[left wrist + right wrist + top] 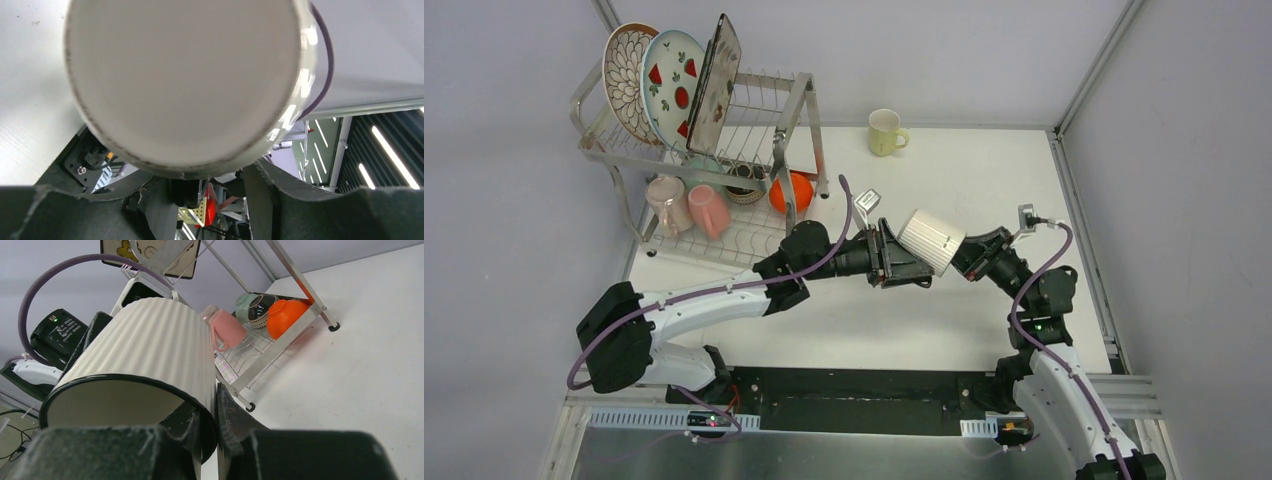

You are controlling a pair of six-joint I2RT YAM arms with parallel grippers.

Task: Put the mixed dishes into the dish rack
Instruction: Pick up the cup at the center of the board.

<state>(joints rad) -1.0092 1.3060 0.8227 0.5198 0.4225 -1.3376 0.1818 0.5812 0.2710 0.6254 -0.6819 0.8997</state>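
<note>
The right gripper is clamped on the rim of the white mug: in its wrist view one finger sits inside the dark-edged lip and the other presses the ribbed wall from outside. The mug is held off the surface, lying on its side at the centre of the top view. Its mouth faces the right gripper and its flat base faces left.

The left gripper meets that base from the left. Its wrist view is almost filled by the pale round underside, with the two dark fingers showing only at the lower edge of the frame. The jaws stand partly apart beside the bottom edge of the mug. I cannot tell whether the pads are bearing on it.

The mug's long axis runs nearly level across the top view, in line with both grippers, so this looks like a hand-over from right to left.

The dish rack stands in the upper left of the frame, well apart from the mug and on the left arm's side, so that arm is the nearer carrier. Three plates stand on edge in its top tier, and a pink mug and an orange bowl sit in the lower tier. A yellow mug stands alone on the surface at upper centre, not yet loaded.

The right gripper should let go only once the left has a firm hold, since a smooth base could slip
</note>
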